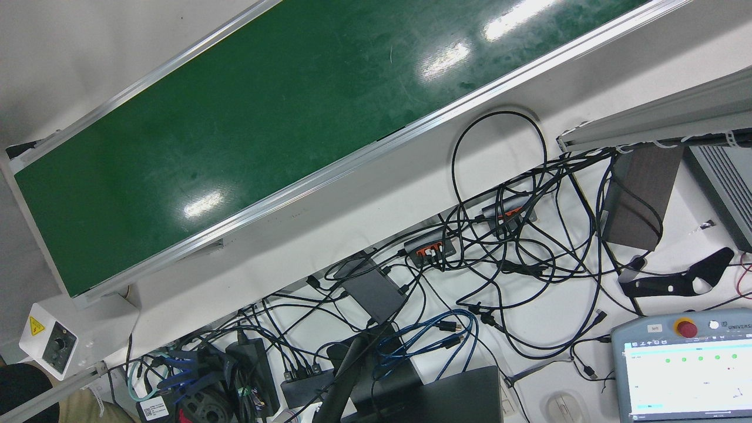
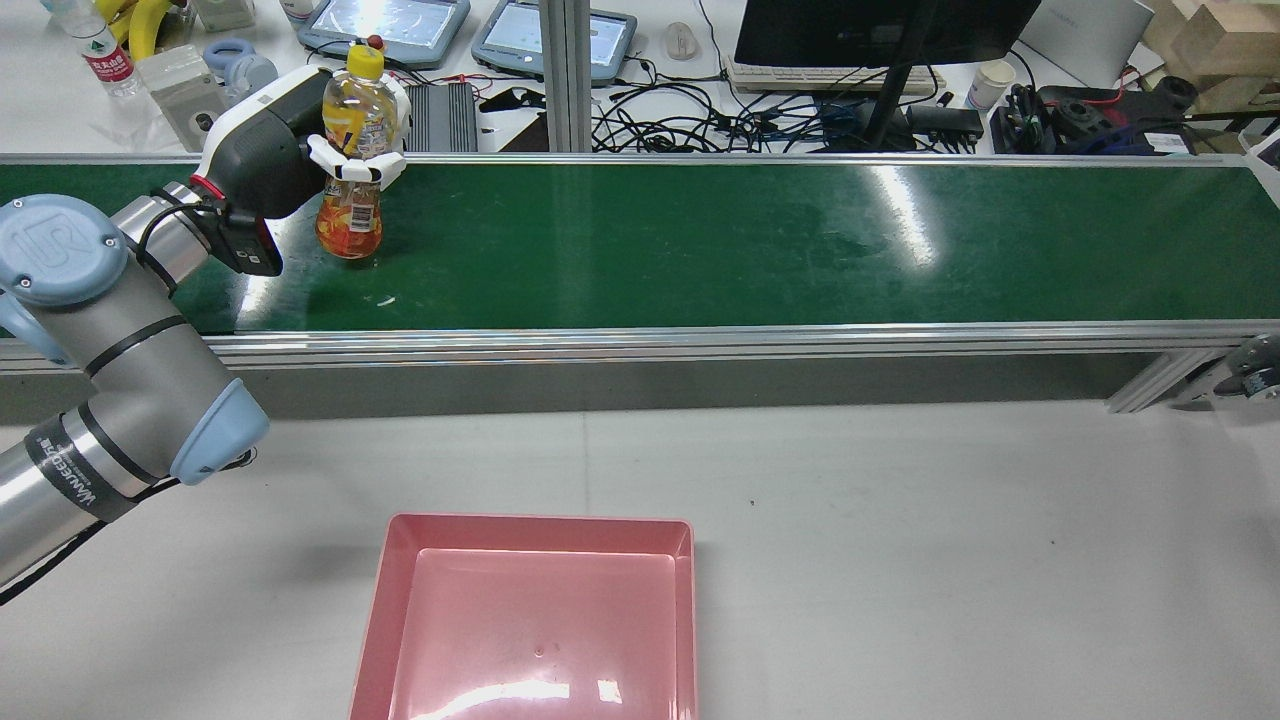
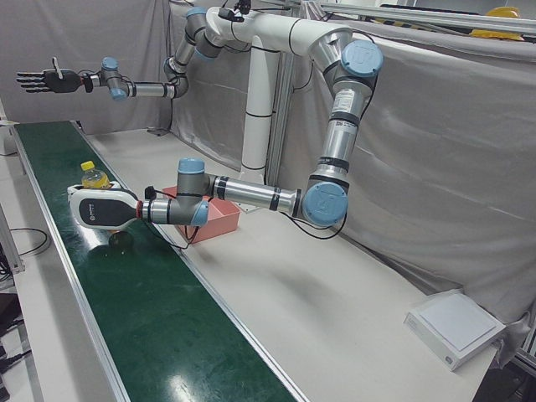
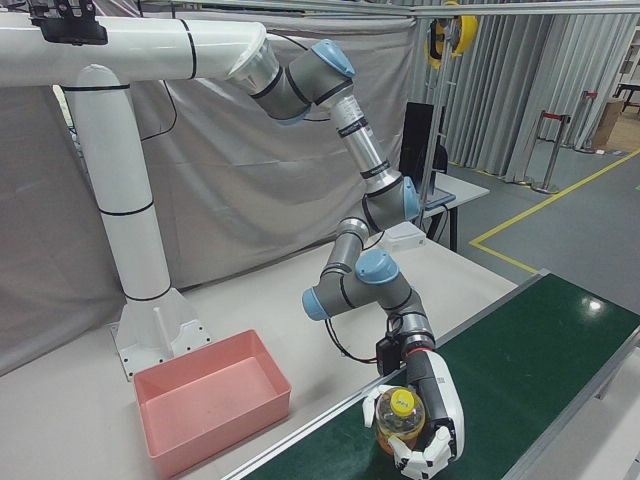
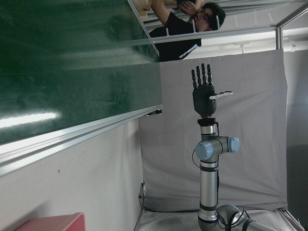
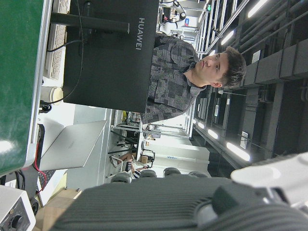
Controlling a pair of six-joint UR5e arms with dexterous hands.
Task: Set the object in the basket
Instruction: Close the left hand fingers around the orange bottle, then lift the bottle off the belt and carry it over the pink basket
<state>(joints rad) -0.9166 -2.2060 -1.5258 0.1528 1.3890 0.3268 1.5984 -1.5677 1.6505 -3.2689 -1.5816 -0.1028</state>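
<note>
An upright bottle [image 2: 352,160] on the belt [image 2: 700,240] is grasped by the left hand [image 2: 300,140]; the basket [image 2: 530,620] lies at its five o'clock. The right hand [image 3: 42,80] is held open, far off.

Pink rectangular plastic basket [image 2: 530,620]: near edge cut off by bottom of rear view; only corner visible in left hand view.
Clear plastic bottle of orange drink with yellow cap [image 2: 352,165]: midsection hidden behind white fingers [image 2: 358,160] of left hand [image 2: 290,140]; label text too small to read.
Left-front view: bottle mostly hidden behind hand.
</note>
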